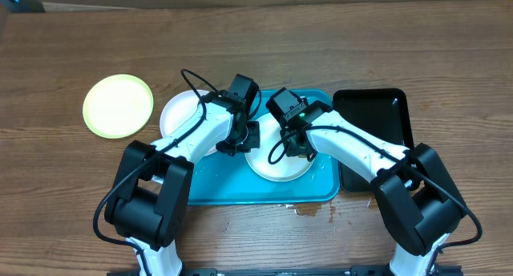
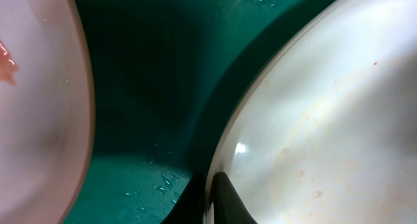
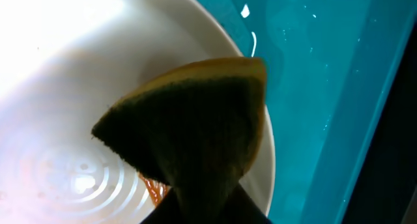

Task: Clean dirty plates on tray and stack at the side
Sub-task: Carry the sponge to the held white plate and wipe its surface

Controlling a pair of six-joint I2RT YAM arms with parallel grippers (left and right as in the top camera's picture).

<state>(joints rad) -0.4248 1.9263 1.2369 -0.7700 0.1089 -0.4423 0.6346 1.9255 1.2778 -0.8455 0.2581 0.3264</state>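
Note:
A white plate (image 1: 271,165) lies in the middle of the turquoise tray (image 1: 240,193). My left gripper (image 1: 243,141) is shut on its left rim; in the left wrist view the fingers (image 2: 212,199) pinch the plate's edge (image 2: 326,120). My right gripper (image 1: 298,146) is shut on a brown-yellow sponge (image 3: 189,126) pressed onto the same plate (image 3: 58,87), beside an orange-brown smear (image 3: 153,188). A second white plate (image 1: 178,114) sits at the tray's left end, with a red smear in the left wrist view (image 2: 32,107). A yellow-green plate (image 1: 118,106) lies on the table at the left.
A black tray (image 1: 373,115) stands just right of the turquoise tray. Water drops lie on the tray floor (image 2: 163,182), and a small wet spill (image 1: 309,210) is on the table at the tray's front edge. Both arms cross over the tray.

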